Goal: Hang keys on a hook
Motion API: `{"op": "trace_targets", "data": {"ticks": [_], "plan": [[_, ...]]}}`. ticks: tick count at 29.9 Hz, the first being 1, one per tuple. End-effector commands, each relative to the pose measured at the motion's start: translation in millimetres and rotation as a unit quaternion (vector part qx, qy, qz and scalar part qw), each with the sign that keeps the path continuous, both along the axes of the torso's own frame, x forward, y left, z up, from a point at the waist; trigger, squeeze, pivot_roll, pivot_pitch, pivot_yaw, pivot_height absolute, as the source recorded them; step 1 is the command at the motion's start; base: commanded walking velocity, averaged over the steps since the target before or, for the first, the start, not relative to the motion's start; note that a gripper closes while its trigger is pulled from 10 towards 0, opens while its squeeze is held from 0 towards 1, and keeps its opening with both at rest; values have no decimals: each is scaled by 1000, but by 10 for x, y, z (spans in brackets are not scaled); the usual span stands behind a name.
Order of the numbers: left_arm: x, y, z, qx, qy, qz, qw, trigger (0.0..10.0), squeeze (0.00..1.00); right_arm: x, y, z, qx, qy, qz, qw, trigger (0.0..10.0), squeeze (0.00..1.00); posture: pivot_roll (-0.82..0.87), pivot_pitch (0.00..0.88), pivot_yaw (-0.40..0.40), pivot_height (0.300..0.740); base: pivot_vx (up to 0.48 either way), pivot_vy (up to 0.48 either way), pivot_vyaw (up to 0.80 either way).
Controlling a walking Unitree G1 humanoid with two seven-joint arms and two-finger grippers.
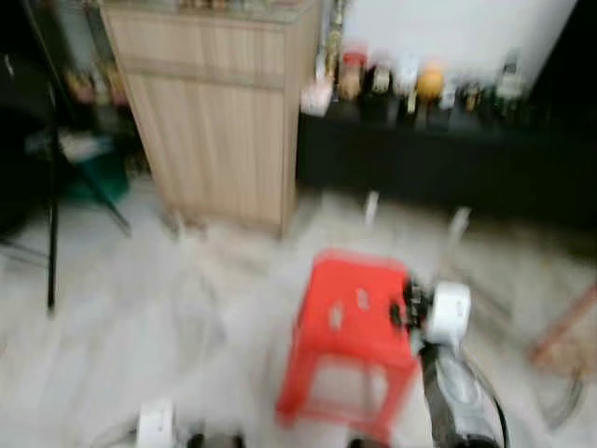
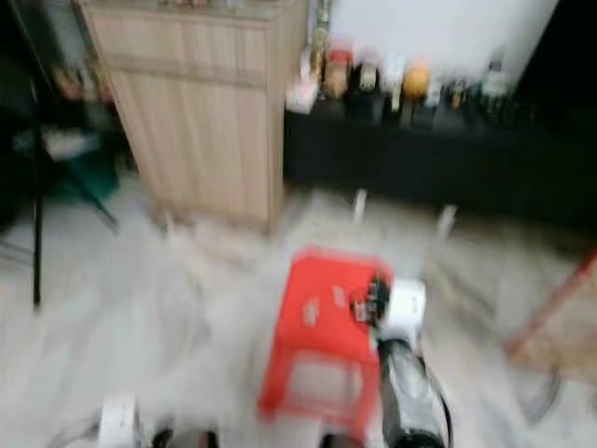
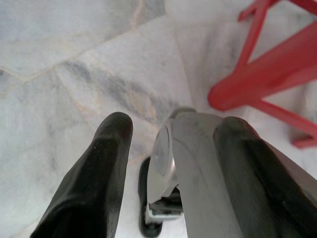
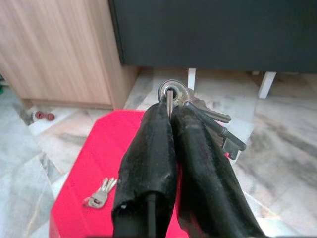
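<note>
The right gripper (image 4: 171,116) is pinching a bunch of metal keys (image 4: 198,111) by its round ring, holding it above the glossy red plastic stool (image 4: 99,163), where a second small key set (image 4: 100,193) is lying. The pickup looks done; next it needs to find and reach a hook. The left gripper (image 3: 173,148) is hanging unclenched over the veined marble floor (image 3: 59,59).

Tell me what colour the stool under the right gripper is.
Red. The stool shows best in the right wrist view, beneath the right gripper holding the keys.
</note>
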State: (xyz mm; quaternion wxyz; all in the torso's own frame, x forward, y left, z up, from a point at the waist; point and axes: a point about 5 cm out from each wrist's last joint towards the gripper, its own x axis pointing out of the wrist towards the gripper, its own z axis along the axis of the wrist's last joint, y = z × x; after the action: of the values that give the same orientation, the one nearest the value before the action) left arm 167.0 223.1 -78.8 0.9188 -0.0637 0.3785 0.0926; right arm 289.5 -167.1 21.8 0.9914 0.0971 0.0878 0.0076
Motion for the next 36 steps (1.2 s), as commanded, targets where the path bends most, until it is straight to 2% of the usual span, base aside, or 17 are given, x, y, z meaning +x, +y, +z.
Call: {"op": "trace_targets", "data": {"ticks": [1, 5, 30, 36], "plan": [[-15, -62, -25, -6, 8, -6, 1000, 10000, 0, 57, -48, 77, -2, -14, -7, 1000, 10000, 0, 79, 11, -106, 712, 0, 0, 0], [-27, -65, -31, -7, 10, -8, 1000, 10000, 0, 55, -56, 76, -2, -14, -8, 1000, 10000, 0, 81, 1, -105, 740, 0, 0, 0], [-40, -137, -46, -8, 11, -32, 999, 10000, 0, 56, -65, 54, 8, -3, -25, 1000, 10000, 0, 80, 0, -117, 740, 0, 0, 0], [-31, -168, -46, -9, 10, -37, 999, 10000, 0, 54, -83, 24, 15, 13, -30, 999, 10000, 0, 82, 0, -122, 740, 0, -427, -517]]}}
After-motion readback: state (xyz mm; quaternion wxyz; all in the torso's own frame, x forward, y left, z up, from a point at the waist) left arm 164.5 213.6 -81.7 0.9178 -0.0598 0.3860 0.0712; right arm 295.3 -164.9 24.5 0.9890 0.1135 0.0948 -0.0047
